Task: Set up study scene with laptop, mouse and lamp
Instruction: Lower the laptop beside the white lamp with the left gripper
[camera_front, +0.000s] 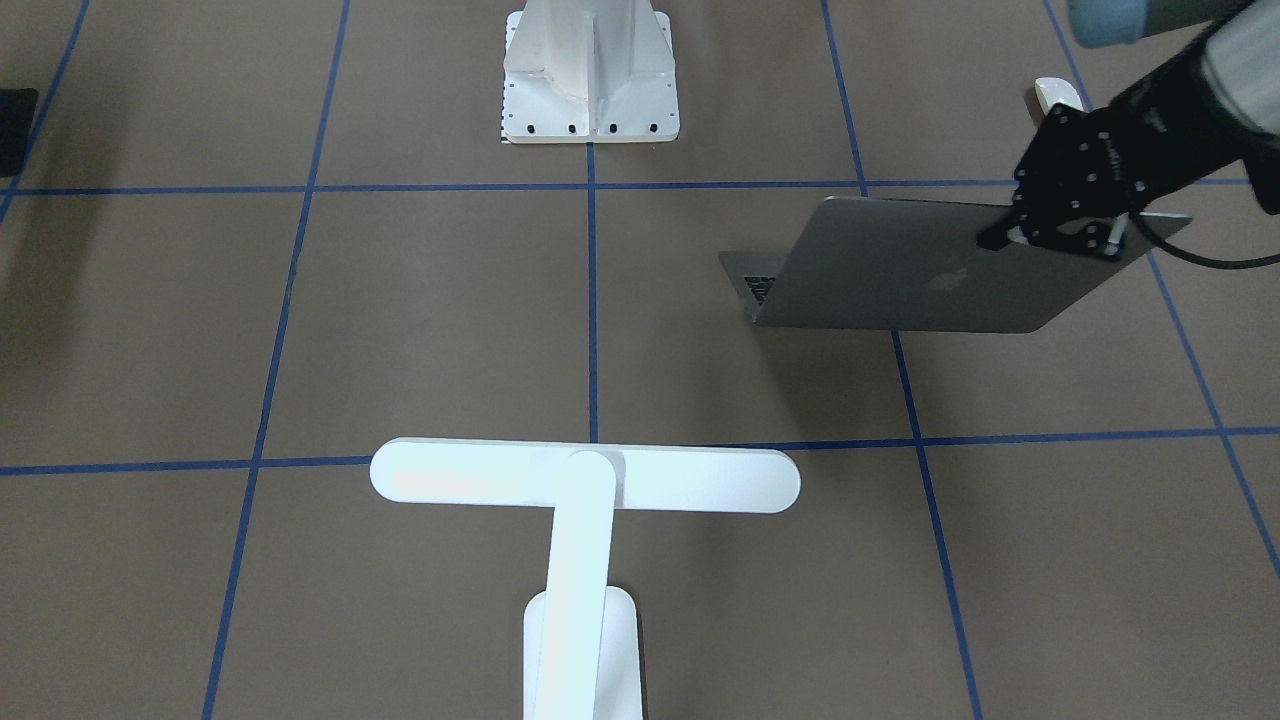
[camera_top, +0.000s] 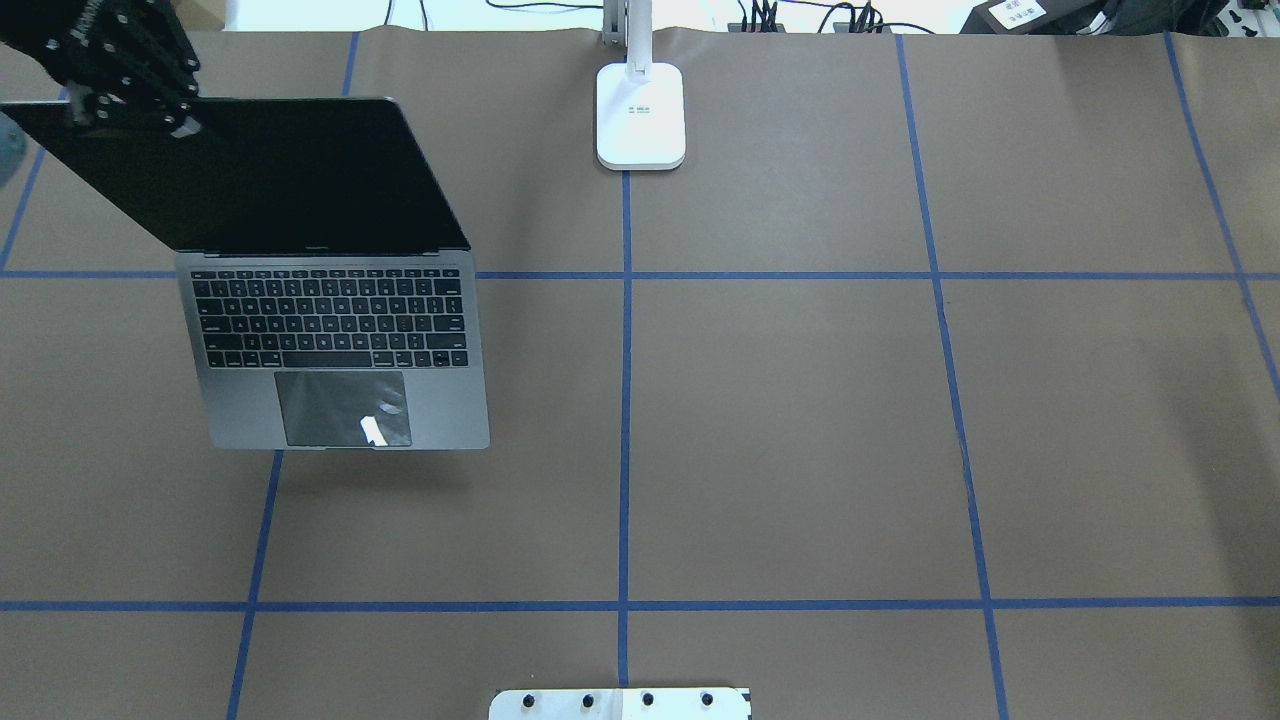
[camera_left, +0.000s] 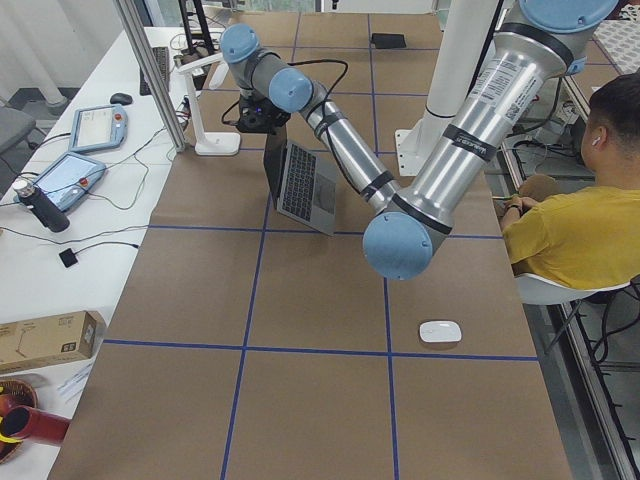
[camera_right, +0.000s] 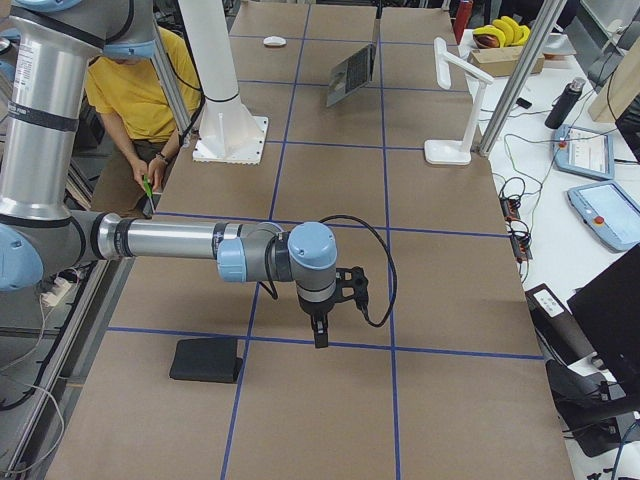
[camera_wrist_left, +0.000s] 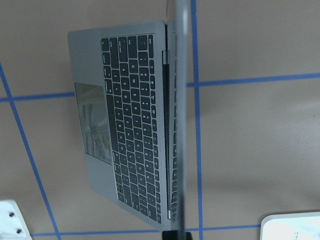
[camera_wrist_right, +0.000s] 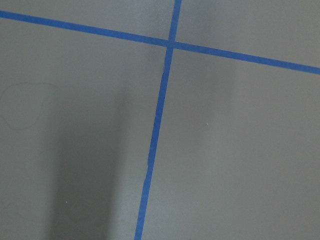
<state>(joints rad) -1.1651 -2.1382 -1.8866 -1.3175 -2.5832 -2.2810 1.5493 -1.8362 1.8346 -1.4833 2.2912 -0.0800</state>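
Brown gridded table (camera_top: 800, 420): left gripper (camera_front: 1058, 232) clamped on the lid of the open laptop (camera_top: 340, 340), lamp (camera_front: 585, 478) upright, mouse (camera_left: 440, 331) well apart, probably yet to be placed; right gripper (camera_right: 320, 338) empty, whether open or closed indiscernible.

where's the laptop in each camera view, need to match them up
Front-facing: laptop right of centre, lid toward camera.
Overhead: laptop upper left, open.
Exterior left: laptop upper middle.
Exterior right: laptop far, top centre.
Left wrist: laptop left half, sideways.
Right wrist: not in it.
Shared landmark: white lamp, in all four exterior views.

Apple logo on laptop (camera_front: 900, 265) lid; keycap letters, probably QWERTY.
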